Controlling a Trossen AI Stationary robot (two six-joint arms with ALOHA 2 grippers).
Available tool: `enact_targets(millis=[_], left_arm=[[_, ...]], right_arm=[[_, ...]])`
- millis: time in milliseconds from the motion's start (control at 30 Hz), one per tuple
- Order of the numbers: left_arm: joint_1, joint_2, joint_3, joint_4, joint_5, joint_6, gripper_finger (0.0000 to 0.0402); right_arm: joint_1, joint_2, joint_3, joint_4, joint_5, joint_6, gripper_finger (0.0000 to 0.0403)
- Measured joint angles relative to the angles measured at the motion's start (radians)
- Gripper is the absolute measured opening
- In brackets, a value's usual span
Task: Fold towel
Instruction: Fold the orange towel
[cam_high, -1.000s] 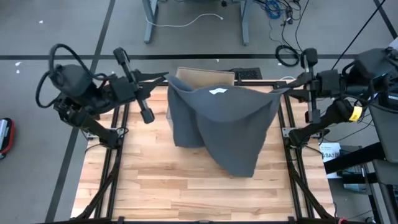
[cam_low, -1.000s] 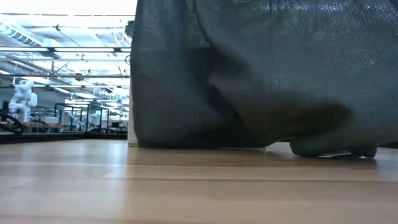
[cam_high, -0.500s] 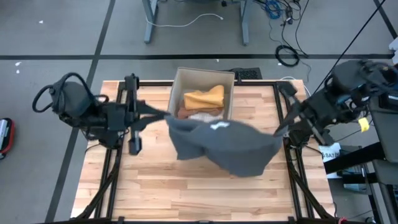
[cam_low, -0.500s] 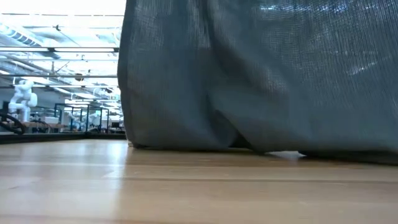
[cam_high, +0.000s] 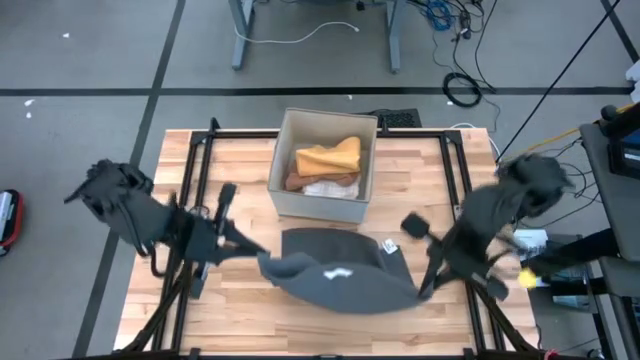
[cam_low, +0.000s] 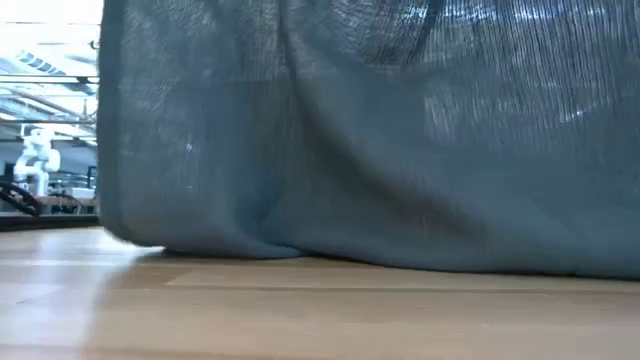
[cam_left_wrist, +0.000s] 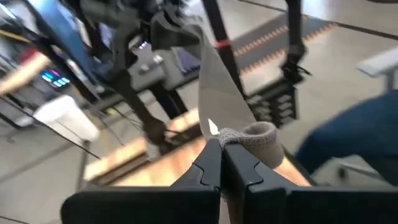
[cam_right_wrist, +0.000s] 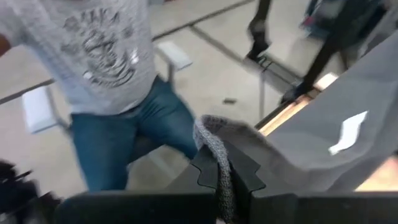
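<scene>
The grey towel (cam_high: 340, 275) stretches between my two grippers over the near half of the wooden table (cam_high: 250, 190). It fills most of the low view, where the towel's lower edge (cam_low: 300, 252) rests on the tabletop. My left gripper (cam_high: 258, 260) is shut on the towel's left end. My right gripper (cam_high: 420, 285) is shut on its right end. In each wrist view a bunched towel corner sticks out of the shut fingers. My left gripper pinches the towel's left corner (cam_left_wrist: 252, 137) between its two fingers, slanting down from the table's left side. The cloth bunches at the fingers, and the towel runs off toward the right gripper, sagging to the table. My right gripper pinches the towel's right corner (cam_right_wrist: 214, 146) between its two fingers, slanting down from the table's right side. The corner curls over the fingertips; the rest hangs away toward the table's middle, with its lower part on the table.
An open cardboard box (cam_high: 325, 165) holding yellow and other folded cloths stands at the table's far middle. Black frame rails (cam_high: 190, 200) run along the left and right sides. A person in a grey printed shirt and jeans (cam_right_wrist: 118, 93) is near the table.
Both grippers have swung toward the table's near edge and come down, staying shut on the towel's corners. The towel, which hung high in front of the box, has come with them and now lies low over the near half, uncovering the box.
</scene>
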Motion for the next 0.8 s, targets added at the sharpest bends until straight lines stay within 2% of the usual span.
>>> enact_targets(millis=[333, 800], left_arm=[[-0.111, 0.0, -0.149, -0.019, 0.001, -0.183, 0.0], [-0.152, 0.0, -0.465, 0.011, -0.003, -0.403, 0.0]], right_arm=[[0.169, 0.132, 0.0, -0.026, 0.076, 0.146, 0.0], [0.32, 0.277, 0.001, -0.098, 0.354, 0.363, 0.0]])
